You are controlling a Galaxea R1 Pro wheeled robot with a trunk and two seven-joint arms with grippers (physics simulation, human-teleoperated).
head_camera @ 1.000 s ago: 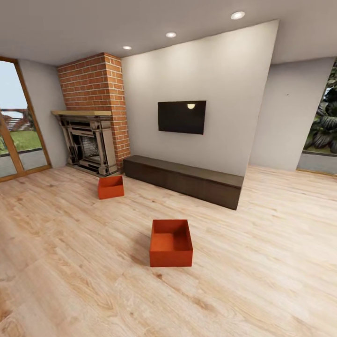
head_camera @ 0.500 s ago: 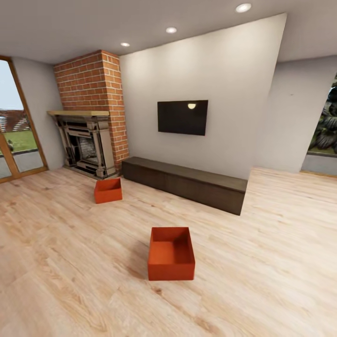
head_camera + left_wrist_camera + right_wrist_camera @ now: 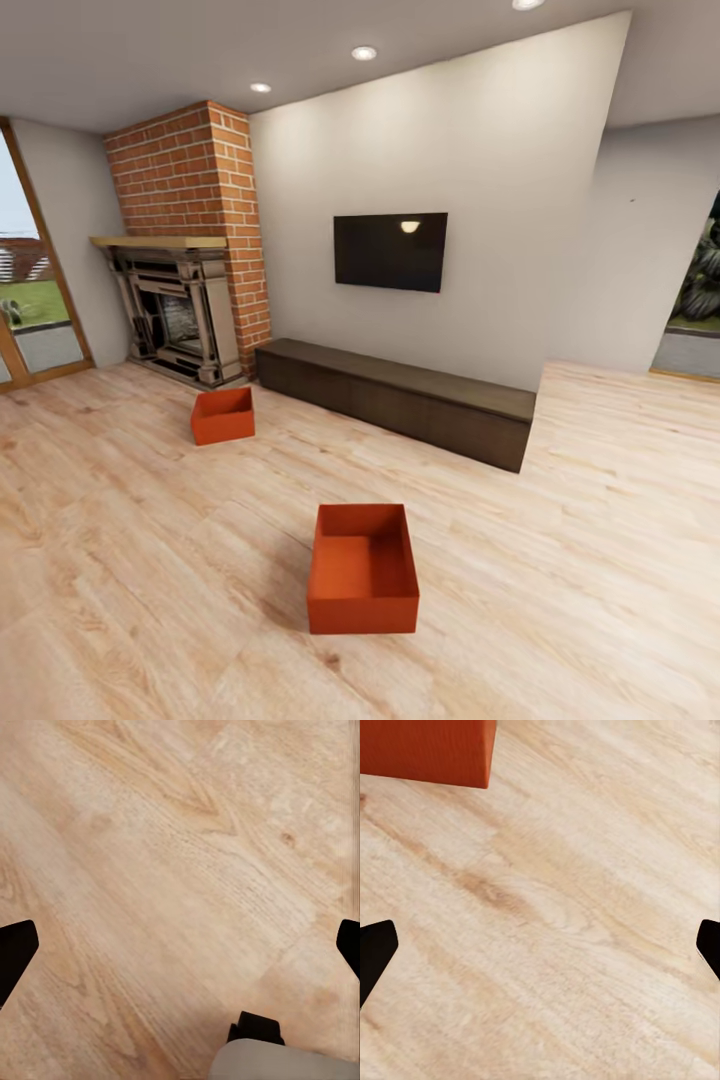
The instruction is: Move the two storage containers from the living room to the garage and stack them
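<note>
Head view: near storage container sits open-top on the wood floor; second storage container stands well apart, near the fireplace.

Left wrist view: left gripper points down at bare planks, jaws spread wide, holding nothing.

Right wrist view: right gripper likewise spread and empty over the planks; a container wall lies beyond.

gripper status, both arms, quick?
Left gripper: open, empty, above bare wood floor.
Right gripper: open, empty, near storage container a little ahead.
</note>
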